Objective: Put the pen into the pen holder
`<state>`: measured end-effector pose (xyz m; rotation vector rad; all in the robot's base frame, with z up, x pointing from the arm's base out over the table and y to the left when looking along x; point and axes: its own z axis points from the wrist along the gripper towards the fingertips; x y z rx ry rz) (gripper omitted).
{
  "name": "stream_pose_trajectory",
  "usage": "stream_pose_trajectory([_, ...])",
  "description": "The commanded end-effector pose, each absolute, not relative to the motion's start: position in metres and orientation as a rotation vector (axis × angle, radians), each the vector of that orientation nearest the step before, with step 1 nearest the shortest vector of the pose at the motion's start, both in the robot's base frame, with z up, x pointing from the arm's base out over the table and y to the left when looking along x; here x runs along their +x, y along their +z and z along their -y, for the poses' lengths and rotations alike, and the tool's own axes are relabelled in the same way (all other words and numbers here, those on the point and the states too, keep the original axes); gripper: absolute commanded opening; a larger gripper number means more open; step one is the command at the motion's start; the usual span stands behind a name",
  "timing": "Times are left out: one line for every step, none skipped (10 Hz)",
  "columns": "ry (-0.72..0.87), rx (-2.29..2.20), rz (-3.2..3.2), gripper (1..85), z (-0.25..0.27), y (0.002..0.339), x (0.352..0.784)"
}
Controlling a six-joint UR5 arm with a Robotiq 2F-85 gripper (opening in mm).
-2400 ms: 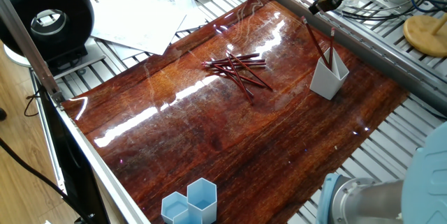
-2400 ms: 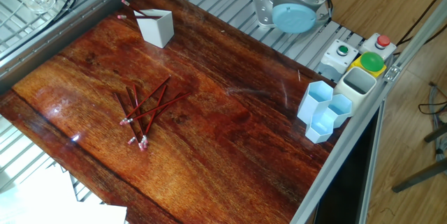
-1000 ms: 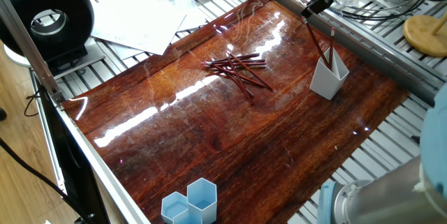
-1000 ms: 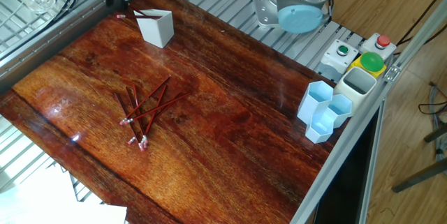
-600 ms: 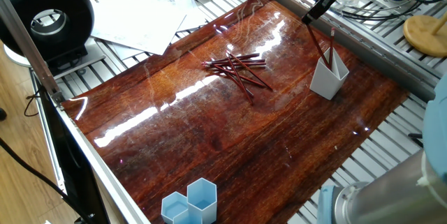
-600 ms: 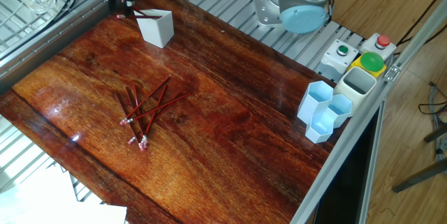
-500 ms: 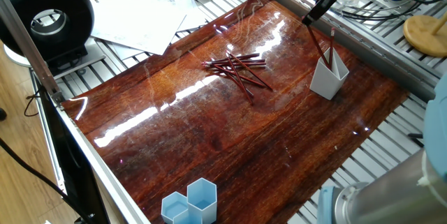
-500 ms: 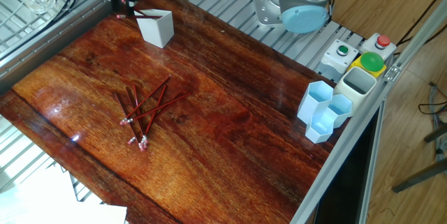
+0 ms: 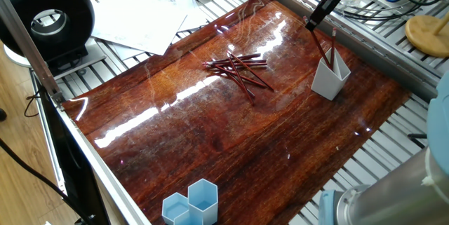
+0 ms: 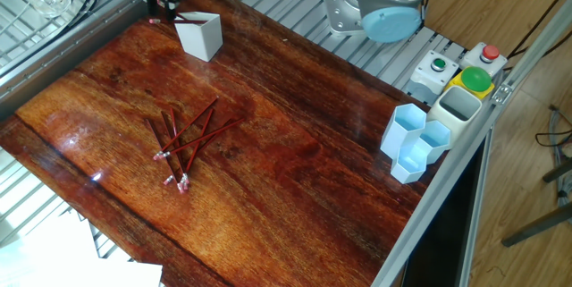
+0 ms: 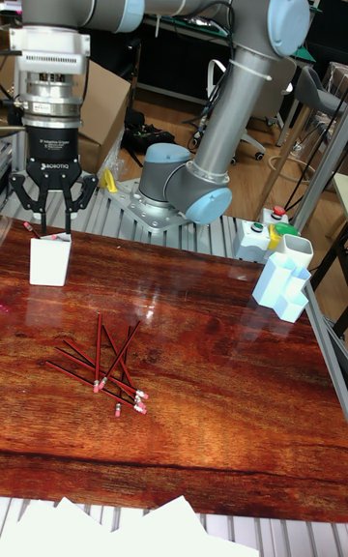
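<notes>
The white pen holder [image 9: 330, 78] [image 10: 200, 35] [image 11: 48, 262] stands near the table's far edge. A dark red pen [image 9: 319, 44] leans out of it, and a second pen [image 9: 332, 46] stands beside that one. Their pink ends [image 10: 157, 21] stick out past the rim. My gripper [image 9: 313, 19] [image 10: 161, 1] [image 11: 56, 220] hangs just above the holder, pointing down, with its fingers spread and the leaning pen's top end between them. Its tips are close to the leaning pen's top end. Several more dark red pens [image 9: 238, 67] [image 10: 183, 142] [image 11: 104, 368] lie crossed in a pile mid-table.
Light blue hexagonal cups [image 10: 413, 142] [image 9: 191, 202] [image 11: 282, 291] and a white bin [image 10: 458, 108] stand at one table edge, beside a button box [image 10: 474, 77]. Loose papers [image 9: 144, 18] lie off the wooden board. The arm's base [image 10: 380, 5] is mounted at the table's side.
My gripper has moved down a little and turned slightly over the pen holder. The pens in the holder and the pile have not moved.
</notes>
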<state>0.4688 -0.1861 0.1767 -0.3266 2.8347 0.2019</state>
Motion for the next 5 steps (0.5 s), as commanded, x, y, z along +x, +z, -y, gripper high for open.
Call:
stream_pose_trajectory([0.202, -0.307, -2.835, 37.0, 0.1875, 0.1774, 0.4747])
stream_pose_trajectory([0.200, -0.303, -2.835, 36.7, 0.1869, 0.1769, 0.4772])
stream_pose_trajectory([0.201, -0.296, -2.834, 36.3, 0.1856, 0.1765, 0.4792])
stream_pose_trajectory([0.197, -0.288, -2.835, 36.3, 0.1842, 0.1757, 0.4813])
stream_pose_trajectory([0.198, -0.284, -2.835, 36.0, 0.1828, 0.1750, 0.4824])
